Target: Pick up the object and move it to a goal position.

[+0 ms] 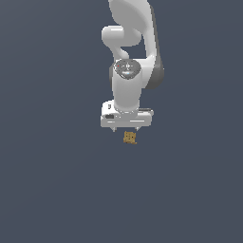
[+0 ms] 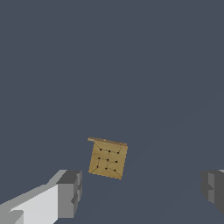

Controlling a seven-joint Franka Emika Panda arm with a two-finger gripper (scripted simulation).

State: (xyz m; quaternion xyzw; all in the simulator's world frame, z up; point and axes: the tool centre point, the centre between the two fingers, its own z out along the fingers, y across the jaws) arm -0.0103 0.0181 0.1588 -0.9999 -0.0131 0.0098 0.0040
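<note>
The object (image 1: 129, 137) is a tiny tan-brown boxy block with small dark marks, lying on the dark grey floor. In the exterior view it shows just below my white gripper (image 1: 126, 128), which hangs above it on the downward-pointing arm. In the wrist view the object (image 2: 107, 159) lies ahead of the gap between my fingers (image 2: 70, 192), closer to one of them. The gripper (image 2: 142, 189) is open, its fingers far apart with nothing between them.
A flat, uniform dark grey floor (image 1: 57, 190) surrounds the block on all sides. No other objects, containers or edges show in either view.
</note>
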